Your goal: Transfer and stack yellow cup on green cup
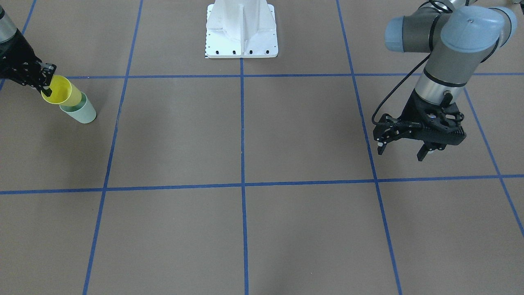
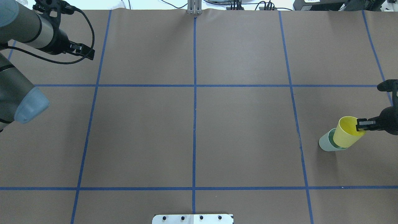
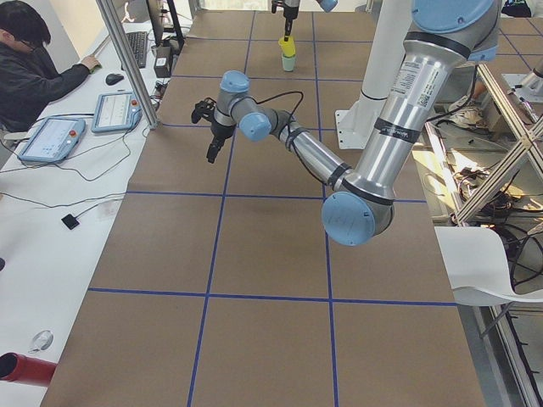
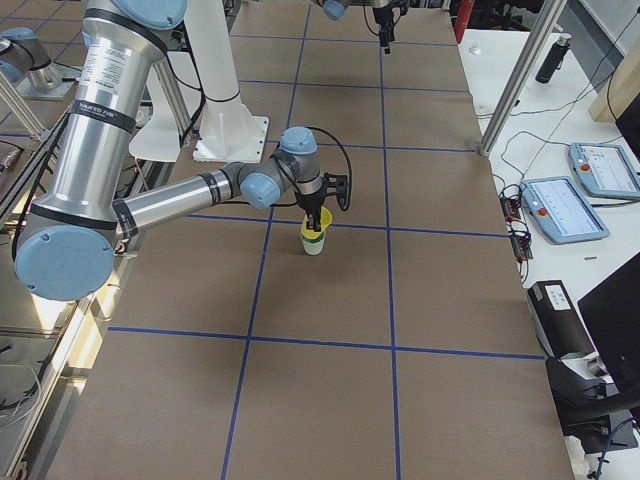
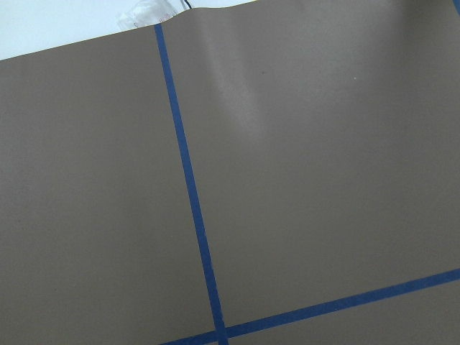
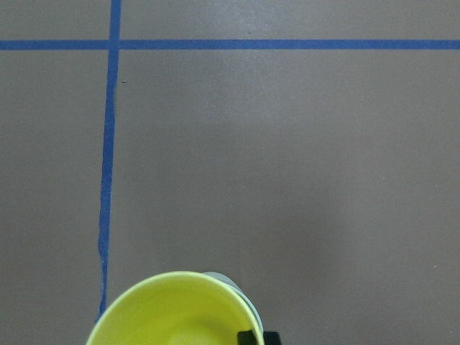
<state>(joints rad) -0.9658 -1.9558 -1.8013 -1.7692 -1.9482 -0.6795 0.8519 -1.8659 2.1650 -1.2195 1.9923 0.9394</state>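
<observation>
1. While right gripper (image 2: 362, 124) pinches its rim, yellow cup (image 2: 346, 132) hangs at 3 o'clock on table (image 2: 199, 140), base apparently inside green cup (image 2: 325, 144).
2. Remaining: seat fully, release.
3. Left gripper (image 1: 402, 150) agape, empty.

A robotics lab, plainly — two grey arms (image 3: 392, 127) on a white base (image 1: 241, 28) over a table (image 2: 242, 140) gridded in blue tape (image 2: 194, 124), an operator (image 3: 30, 72) at a side bench with pendants (image 3: 51, 138) and keyboard (image 3: 138, 49).

Green cup (image 2: 326, 145) partly behind yellow cup (image 2: 345, 134)
</observation>
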